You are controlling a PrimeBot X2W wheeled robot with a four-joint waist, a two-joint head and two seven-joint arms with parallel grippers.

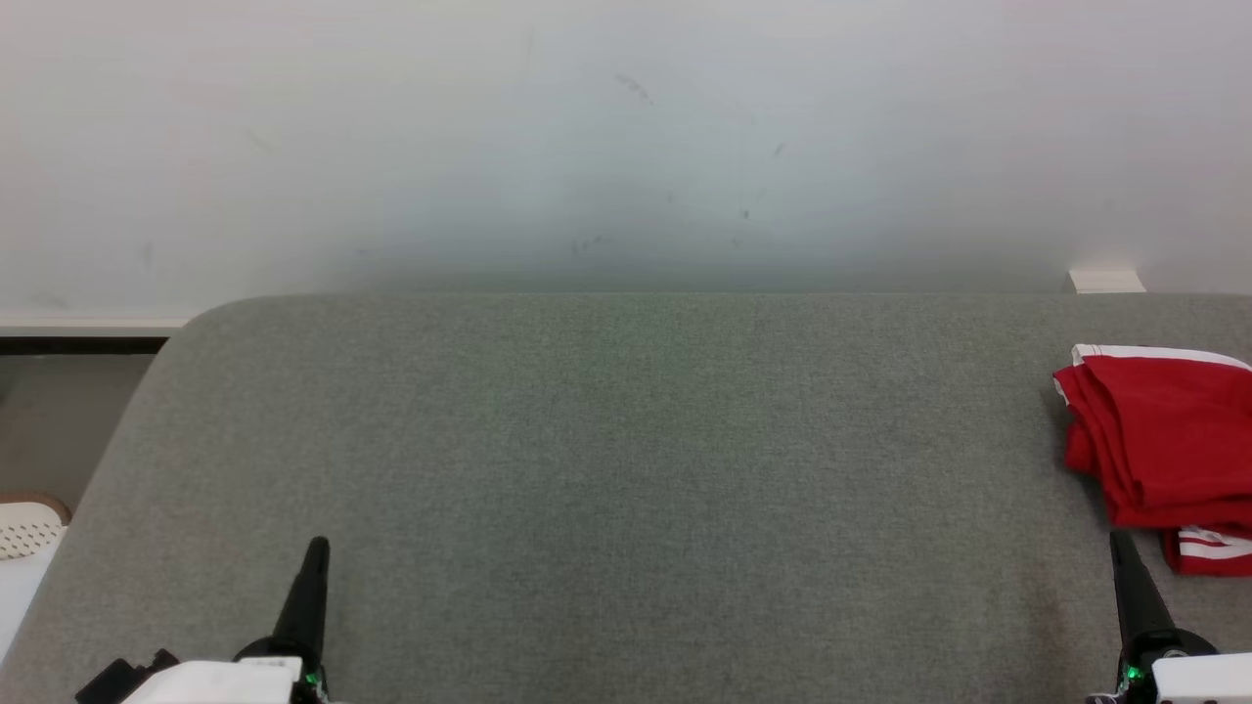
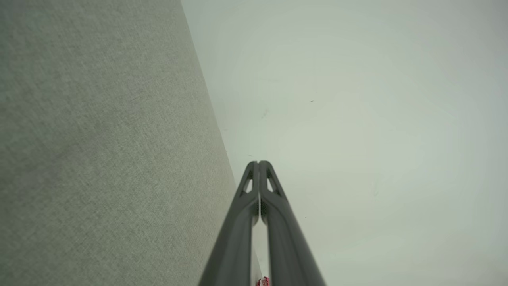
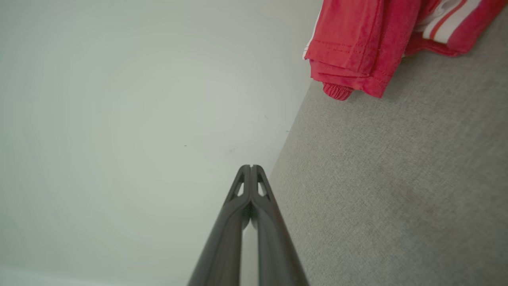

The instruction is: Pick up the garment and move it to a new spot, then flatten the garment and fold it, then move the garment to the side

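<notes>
Two grippers rest low over the table [image 1: 626, 460], fingers pointing toward 12 o'clock in the head view. The left gripper [image 1: 316, 550] sits at 7 o'clock, leaning a little toward 1; the right gripper [image 1: 1118, 544] sits at 5 o'clock, leaning slightly toward 11. Both are clenched on nothing: in the left wrist view the left gripper [image 2: 258, 163] has its tips pressed together, and in the right wrist view the right gripper [image 3: 251, 167] does the same. The garment [image 1: 1159, 440], red with white stripes, lies in a folded bundle at 3 to 4 o'clock of the head view, on the table near its right side and cut off by the picture's edge. Its nearest hem is near the right gripper's tip, at about 1 o'clock from it and apart. In the right wrist view the garment [image 3: 357, 39] is at 1 o'clock, well ahead of the gripper. The table's far edge runs straight across below the wall [image 1: 626, 147], and its far left corner at 10 o'clock is rounded. A wide stretch of grey fabric spreads from 9 to 2 o'clock between the grippers and that edge. A white perforated basket [image 1: 24, 528] sits off the table at 8 o'clock, and a small white block [image 1: 1105, 282] stands at 2 o'clock behind the far edge.
</notes>
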